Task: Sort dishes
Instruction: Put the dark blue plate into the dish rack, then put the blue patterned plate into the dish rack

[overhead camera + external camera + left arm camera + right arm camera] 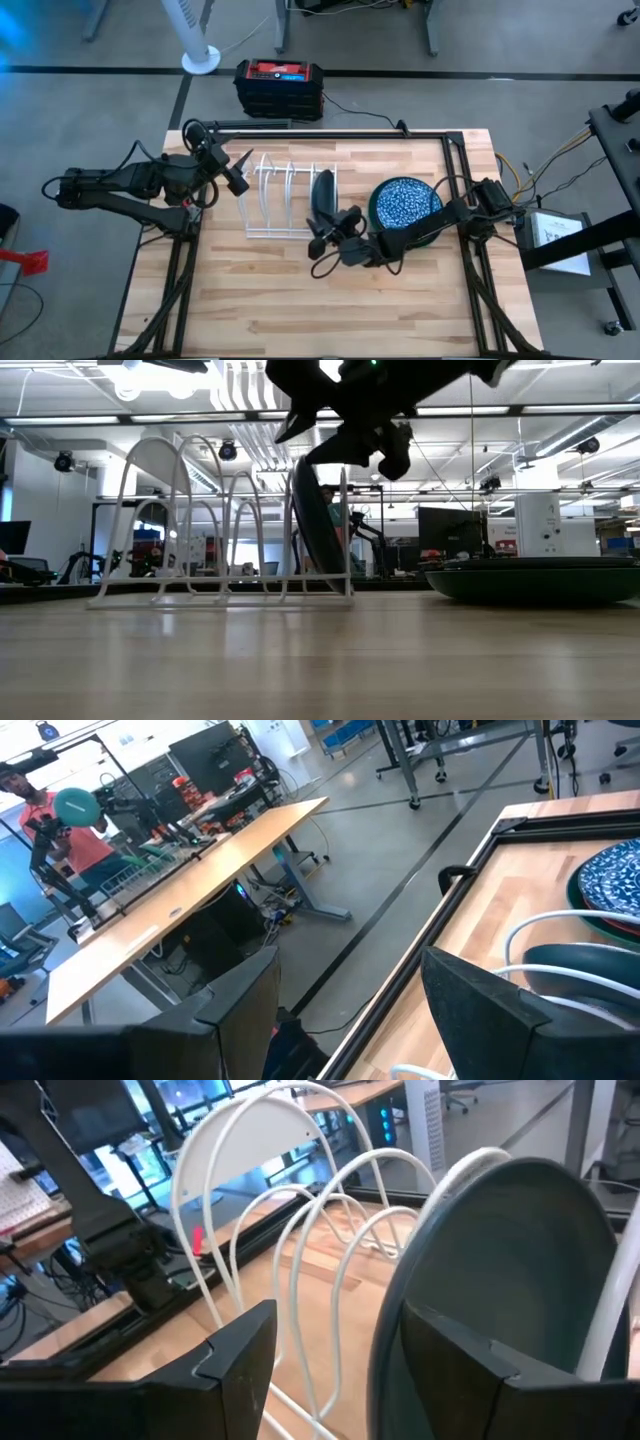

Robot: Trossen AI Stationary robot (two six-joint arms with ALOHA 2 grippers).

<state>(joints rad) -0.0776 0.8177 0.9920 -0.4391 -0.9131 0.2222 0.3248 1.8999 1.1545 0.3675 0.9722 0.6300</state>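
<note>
Right pincer (322, 243) at the near end of the wire rack (283, 205), fingers spread apart, clasping nothing as far as visible; dark fingers (240, 1355) straddling the edge zone of the dark green plate (510, 1270), one finger seemingly just beside its face, contact impossible to confirm. Upright in the rack's last slot on the right-arm side, that green plate (323, 195), leaning slightly against a white hoop, apparently parked. Judged from this: one dish racked, release seemingly done or nearly so, remaining slots toward the left arm all bare. Just beyond the right pincer on the bench (300, 300), a flat stack still to be sorted: blue speckled plate (405, 203) on top, a dark rim of another plate beneath it; count of dishes below not readable. Stack well apart from the pincer's tips, lying under the right arm's forearm side. Probably early in the job, most plates left. Farther off, at the opposite end of the rack, left pincer (237, 172) hanging in wait, fingers parted and empty, pointed toward the first hoop. Beyond the bench, room with desks and a person in a red top, uninvolved.
</note>
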